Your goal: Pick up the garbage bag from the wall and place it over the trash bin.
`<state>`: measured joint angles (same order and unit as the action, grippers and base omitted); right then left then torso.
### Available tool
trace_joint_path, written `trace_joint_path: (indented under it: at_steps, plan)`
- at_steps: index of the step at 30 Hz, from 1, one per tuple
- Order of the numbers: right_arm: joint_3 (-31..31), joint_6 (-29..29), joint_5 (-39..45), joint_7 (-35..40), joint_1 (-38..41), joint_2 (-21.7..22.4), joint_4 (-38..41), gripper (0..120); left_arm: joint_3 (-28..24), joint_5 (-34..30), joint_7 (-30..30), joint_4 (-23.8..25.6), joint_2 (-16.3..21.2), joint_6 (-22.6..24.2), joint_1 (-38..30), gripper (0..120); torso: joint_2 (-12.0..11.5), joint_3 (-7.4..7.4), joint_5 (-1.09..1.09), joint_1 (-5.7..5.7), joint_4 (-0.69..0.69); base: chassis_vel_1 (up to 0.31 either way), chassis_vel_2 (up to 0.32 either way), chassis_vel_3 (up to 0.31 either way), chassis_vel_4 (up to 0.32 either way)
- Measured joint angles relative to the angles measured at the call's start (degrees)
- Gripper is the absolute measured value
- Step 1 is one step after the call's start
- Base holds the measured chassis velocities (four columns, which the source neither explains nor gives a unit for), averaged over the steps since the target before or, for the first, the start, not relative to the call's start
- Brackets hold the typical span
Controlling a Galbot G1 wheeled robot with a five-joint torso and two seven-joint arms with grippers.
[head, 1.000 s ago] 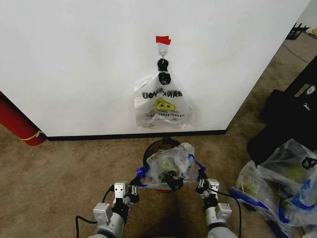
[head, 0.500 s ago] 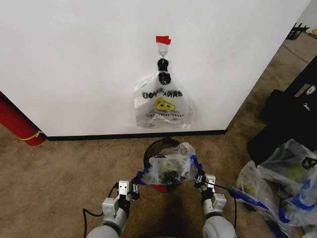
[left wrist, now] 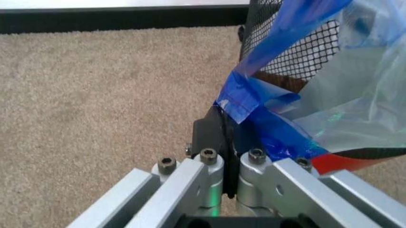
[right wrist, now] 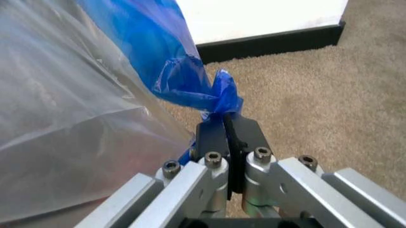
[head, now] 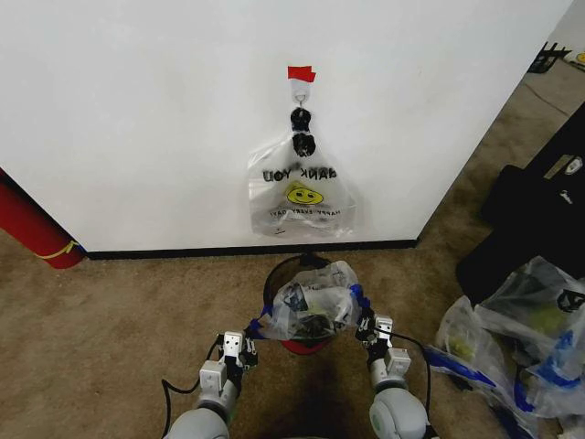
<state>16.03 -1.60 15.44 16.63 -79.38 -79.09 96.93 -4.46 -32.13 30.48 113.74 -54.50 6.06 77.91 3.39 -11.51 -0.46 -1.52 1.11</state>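
Pincers – left (head: 249,335), right (head: 366,327) – pinching garbage bag (head: 311,309) over trash bin (head: 278,273).

White wall (head: 137,110), black baseboard (head: 183,251), tan carpet (head: 101,320)

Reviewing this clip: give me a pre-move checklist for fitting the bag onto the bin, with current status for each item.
1. Left end effector shut on the garbage bag blue edge: ok.
2. Right end effector shut on the opposite blue edge: ok.
3. Bag spread above the trash bin: ok.
4. Bag mouth around the rim: cannot tell.
5. Smiley-face bag hanging on the wall, away from the work: ok.
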Motion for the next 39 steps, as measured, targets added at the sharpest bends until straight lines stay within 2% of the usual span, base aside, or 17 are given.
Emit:
trace_joint_path:
  at_steps: [5,9,14,19,21,24,27,30,39]
  plan:
    - [0.5,-1.7,-1.0,-0.4,-1.3,0.0,0.8,0,0.3,0.0,-0.3,2.1,0.4,-0.1,1.5,3,0.0,0.00,0.00,0.00,-0.01,0.000,0.000,0.000,0.000]
    - [1.1,-5.0,-3.7,-1.5,-3.7,0.5,2.6,0,0.9,1.5,-0.2,5.3,1.6,-0.1,3.2,19,0.0,0.00,0.01,0.00,-0.01,0.000,0.000,0.000,0.000]
    - [2.1,-7.5,-5.4,-2.5,-6.0,1.0,5.0,8,1.3,3.9,0.4,8.1,2.5,-0.1,5.0,35,0.0,0.00,0.00,0.00,0.00,0.000,0.000,0.000,0.000]
    - [3.7,-9.5,-7.4,-3.2,-8.4,1.3,6.9,28,1.4,5.4,0.4,10.5,3.1,-0.1,7.7,57,0.0,0.00,0.00,0.00,-0.01,0.000,0.000,0.000,0.000]
    - [3.9,-9.7,-7.7,-3.2,-8.7,1.4,7.0,30,1.5,5.6,0.4,10.7,3.1,-0.1,8.0,59,0.0,0.00,0.00,0.00,-0.01,0.000,0.000,0.000,0.000]
    - [4.8,-11.2,-9.3,-3.8,-10.2,1.3,7.4,45,2.2,6.2,0.8,11.7,3.2,-0.3,9.6,74,0.0,0.00,0.00,0.00,0.00,0.000,0.000,0.000,0.000]
    - [5.2,-12.3,-9.4,-4.3,-11.0,1.2,7.6,52,2.7,6.3,1.0,12.5,3.4,-0.5,10.6,81,0.0,0.00,0.00,0.00,0.00,0.000,0.000,0.000,0.000]
    - [7.3,-15.9,-9.6,-7.6,-12.5,0.7,7.9,66,4.9,6.8,0.9,14.2,3.2,-2.2,12.4,95,0.0,0.00,0.00,0.00,-0.01,0.000,0.000,0.000,0.000]
    - [11.0,-22.5,-9.1,-11.9,-16.0,0.1,12.9,97,9.0,6.3,0.9,19.3,2.8,-5.4,14.6,100,0.0,0.00,0.00,0.00,-0.02,0.000,0.000,0.000,0.000]
